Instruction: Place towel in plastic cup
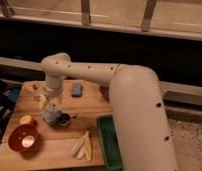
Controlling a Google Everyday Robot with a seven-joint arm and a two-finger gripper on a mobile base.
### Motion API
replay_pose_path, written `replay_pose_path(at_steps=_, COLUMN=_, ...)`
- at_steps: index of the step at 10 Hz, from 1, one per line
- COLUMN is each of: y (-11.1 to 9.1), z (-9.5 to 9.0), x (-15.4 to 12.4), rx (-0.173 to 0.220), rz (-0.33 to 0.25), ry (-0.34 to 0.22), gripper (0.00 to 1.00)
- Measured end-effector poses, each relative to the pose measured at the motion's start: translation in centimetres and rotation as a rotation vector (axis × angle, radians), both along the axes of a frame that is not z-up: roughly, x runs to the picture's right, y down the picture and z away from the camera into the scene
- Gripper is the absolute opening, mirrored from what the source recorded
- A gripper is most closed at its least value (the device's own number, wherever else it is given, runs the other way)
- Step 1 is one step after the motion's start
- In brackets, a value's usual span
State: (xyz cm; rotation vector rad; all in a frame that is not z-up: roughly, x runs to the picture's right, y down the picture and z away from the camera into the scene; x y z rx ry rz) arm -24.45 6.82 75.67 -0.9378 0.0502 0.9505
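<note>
My gripper hangs over the tabletop beside the dark cup; I cannot tell how my jaws stand.

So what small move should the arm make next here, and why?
Probably lift away, if the jaws have already opened, which I cannot tell. The tool sits well above and behind the plastic cup with the pale towel bunched at the cup's side, near the red bowl. Whether the towel is actually inside is hard to tell.
</note>
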Motion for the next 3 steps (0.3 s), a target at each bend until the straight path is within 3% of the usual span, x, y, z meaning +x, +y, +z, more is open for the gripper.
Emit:
replay_pose_path(at_steps=2, y=-2.6, z=-2.2, x=0.9, rx=0.069, rz=0.043, ry=-0.017, gripper=0.75)
replay_pose_path(at_steps=3, y=-3.0, z=-2.4, x=1.4, rx=0.08, rz=0.053, ry=-0.013, gripper=0.75)
